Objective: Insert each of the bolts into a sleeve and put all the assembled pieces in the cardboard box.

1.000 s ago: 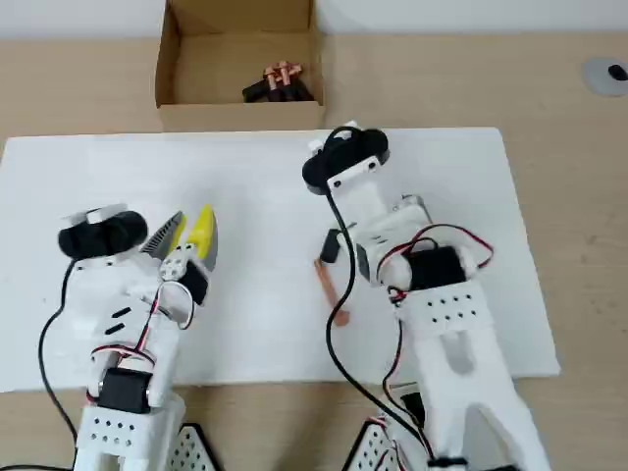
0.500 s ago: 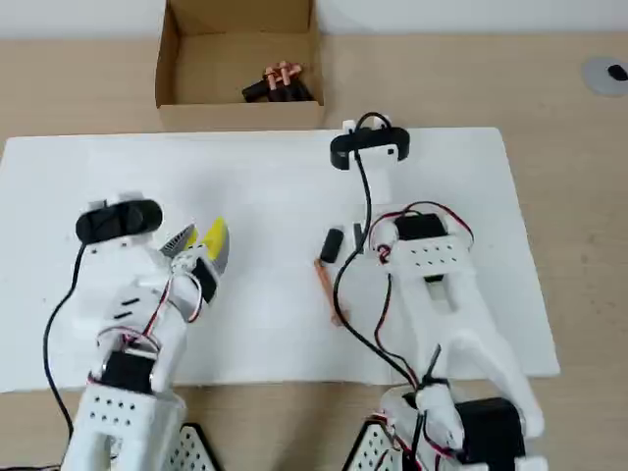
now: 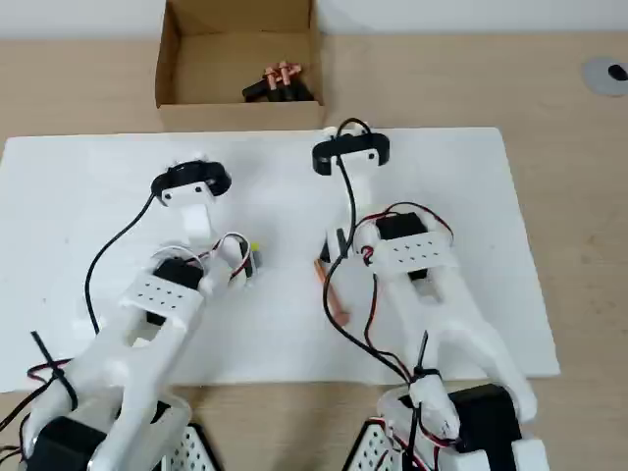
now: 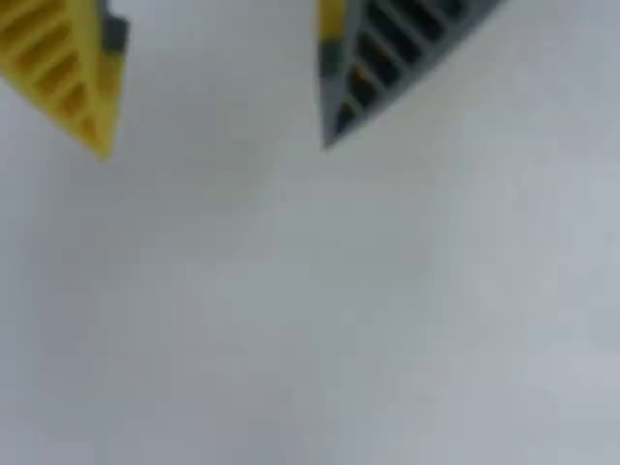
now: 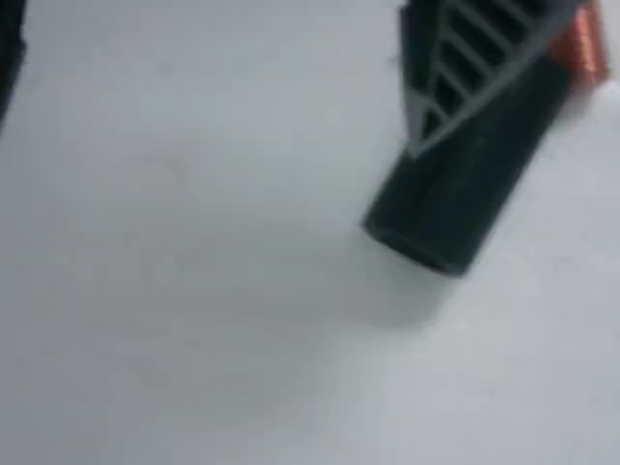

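Note:
A black sleeve (image 5: pixel 450 199) lies on the white sheet (image 3: pixel 471 196), and a copper bolt (image 3: pixel 334 292) lies just beside it. My right gripper (image 5: pixel 208 116) points down over them and is open. One of its fingers (image 5: pixel 470 68) sits right above the sleeve, with the bolt's end (image 5: pixel 586 44) behind it. My left gripper (image 4: pixel 215 145) hangs open over bare sheet, left of the bolt, its yellow tip (image 3: pixel 252 257) just showing in the high view. The cardboard box (image 3: pixel 172 69) at the back holds assembled pieces (image 3: pixel 280 83).
The white sheet covers most of the wooden table. A small grey disc (image 3: pixel 605 75) lies at the far right corner. Both arms' bodies and cables stretch over the near half of the sheet.
The left arm swung right and forward and tipped its gripper down over the sheet. The right arm straightened and lowered its gripper over the sleeve and bolt.

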You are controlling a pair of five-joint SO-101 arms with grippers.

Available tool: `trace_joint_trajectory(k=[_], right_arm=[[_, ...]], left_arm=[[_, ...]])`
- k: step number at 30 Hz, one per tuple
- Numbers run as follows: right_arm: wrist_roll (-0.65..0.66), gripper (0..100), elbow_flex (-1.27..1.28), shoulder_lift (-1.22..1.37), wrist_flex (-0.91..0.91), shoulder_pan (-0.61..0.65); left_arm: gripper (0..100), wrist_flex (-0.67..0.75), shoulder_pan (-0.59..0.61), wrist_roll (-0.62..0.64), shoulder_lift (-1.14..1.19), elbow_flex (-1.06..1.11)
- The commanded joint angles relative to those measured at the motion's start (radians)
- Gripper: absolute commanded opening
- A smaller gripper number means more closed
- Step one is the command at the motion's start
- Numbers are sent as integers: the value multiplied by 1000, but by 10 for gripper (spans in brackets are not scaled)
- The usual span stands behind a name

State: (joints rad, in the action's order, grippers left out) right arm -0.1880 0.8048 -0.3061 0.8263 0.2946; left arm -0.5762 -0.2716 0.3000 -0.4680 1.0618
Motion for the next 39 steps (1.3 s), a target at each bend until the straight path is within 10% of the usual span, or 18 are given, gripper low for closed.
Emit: trace_joint_trajectory(k=[1,15,26,39], right_arm=[[-5,293,-54,-4,-46,10],[-77,157,-44,-2,-81,-19],[-577,157,-45,-2,-57,-45],[-582,157,-13,4,-61,177]], left_arm=[[157,-58,-9,2,-7,-72],[157,-117,141,83,-202,-54],[161,-118,146,298,71,-190],[161,-118,141,344,90,-198]])
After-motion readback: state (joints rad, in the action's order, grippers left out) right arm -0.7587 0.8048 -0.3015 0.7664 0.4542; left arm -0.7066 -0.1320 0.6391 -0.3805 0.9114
